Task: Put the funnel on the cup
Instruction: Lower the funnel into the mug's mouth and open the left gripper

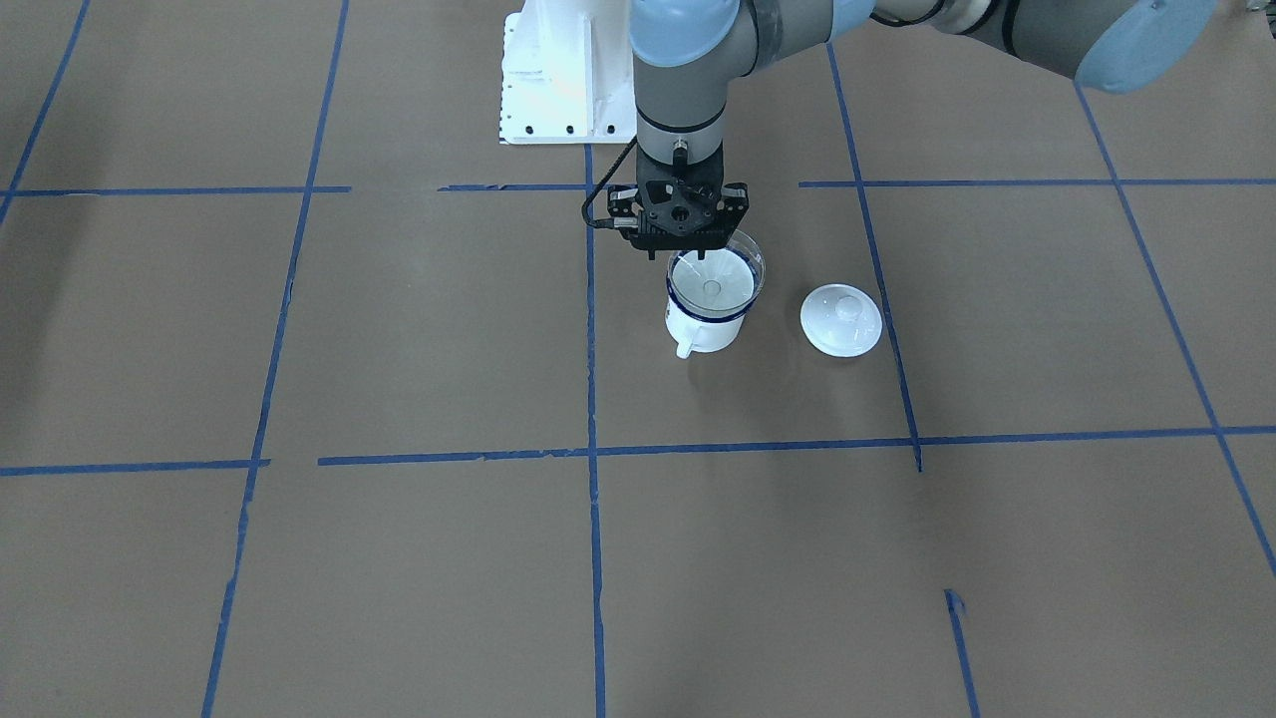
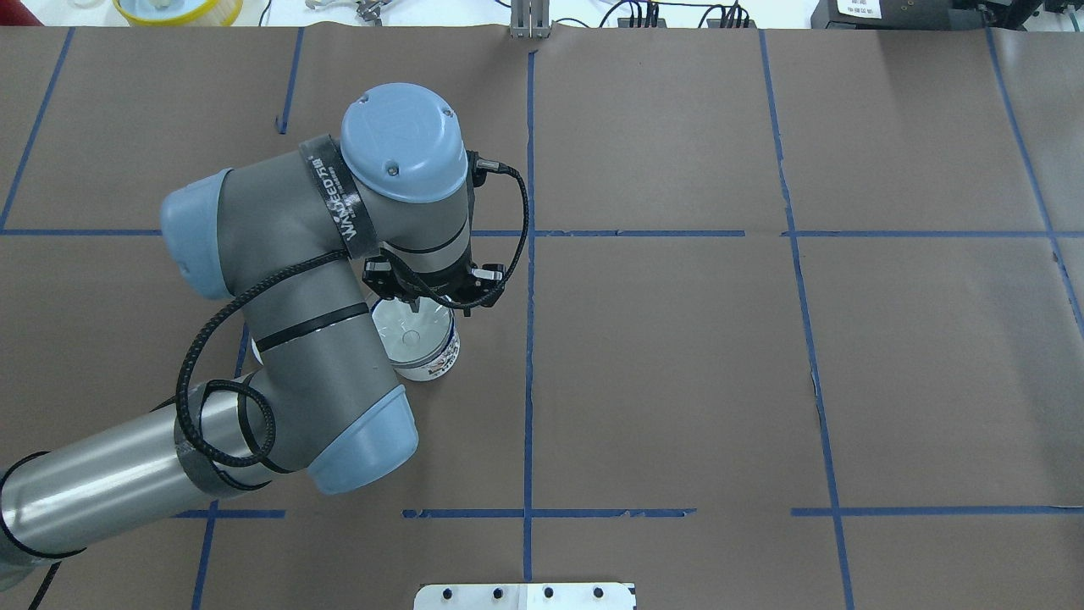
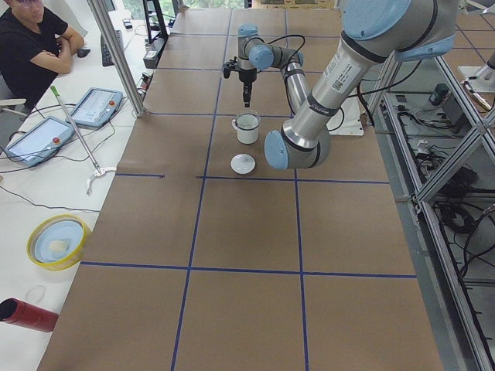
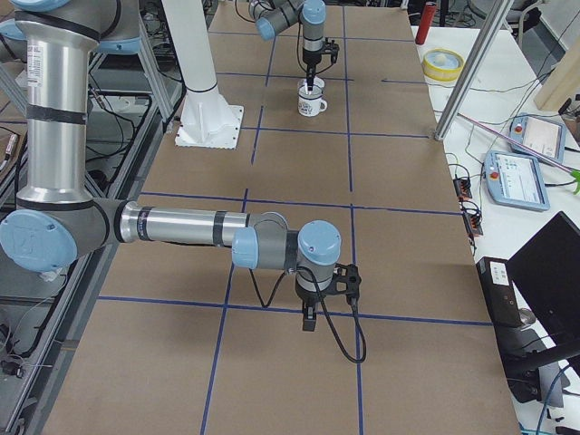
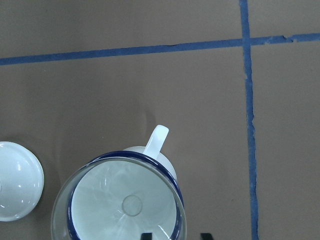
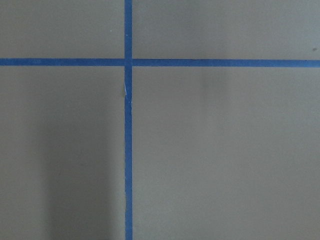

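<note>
The white enamel cup (image 1: 703, 331) with a dark blue rim stands upright on the brown table, its handle (image 5: 157, 140) pointing away from the robot. The clear funnel (image 1: 714, 277) sits in the cup's mouth, its spout down inside; it also shows in the left wrist view (image 5: 125, 200). My left gripper (image 1: 688, 247) hangs just above the funnel's rim on the robot's side. Its fingertips (image 5: 146, 235) stand apart on either side of the rim, so it is open. My right gripper (image 4: 309, 319) hangs over bare table far from the cup; I cannot tell its state.
A round white knobbed lid (image 1: 840, 319) lies on the table close beside the cup, also at the left edge of the left wrist view (image 5: 15, 187). The robot's white base plate (image 1: 548, 90) is behind. Blue tape lines cross the brown table.
</note>
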Controlling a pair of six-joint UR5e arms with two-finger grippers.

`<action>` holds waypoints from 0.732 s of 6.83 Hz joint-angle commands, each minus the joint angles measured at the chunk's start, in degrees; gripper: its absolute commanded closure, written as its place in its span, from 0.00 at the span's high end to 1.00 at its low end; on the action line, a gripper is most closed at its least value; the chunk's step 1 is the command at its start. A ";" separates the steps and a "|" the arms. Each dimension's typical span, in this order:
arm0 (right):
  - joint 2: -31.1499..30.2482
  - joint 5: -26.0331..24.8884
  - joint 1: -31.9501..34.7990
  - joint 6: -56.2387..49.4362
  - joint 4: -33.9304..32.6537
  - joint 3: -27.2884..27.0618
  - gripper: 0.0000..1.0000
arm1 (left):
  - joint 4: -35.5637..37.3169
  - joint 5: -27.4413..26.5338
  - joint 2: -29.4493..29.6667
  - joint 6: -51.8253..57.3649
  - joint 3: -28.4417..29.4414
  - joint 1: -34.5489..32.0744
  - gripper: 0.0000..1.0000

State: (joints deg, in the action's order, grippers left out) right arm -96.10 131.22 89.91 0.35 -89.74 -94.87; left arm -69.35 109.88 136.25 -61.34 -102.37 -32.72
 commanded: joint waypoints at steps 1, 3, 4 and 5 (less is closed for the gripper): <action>0.03 0.00 0.00 0.00 0.00 0.04 1.00 | -0.78 -0.01 -1.24 0.08 -3.08 -0.24 1.00; -0.05 0.00 0.00 0.00 0.00 -0.05 1.00 | -8.38 0.51 -7.80 0.60 -9.68 -3.90 1.00; 0.03 0.00 0.00 0.00 0.00 0.04 1.00 | -13.04 0.69 -10.19 4.52 -9.69 -7.68 1.00; -0.05 0.00 0.00 0.00 0.00 -0.05 1.00 | -15.52 0.69 -12.65 8.13 -9.61 -9.80 1.00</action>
State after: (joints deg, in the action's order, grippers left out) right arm -96.10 131.22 89.91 0.35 -89.74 -94.89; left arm -80.97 110.46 126.63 -57.10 -111.66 -39.43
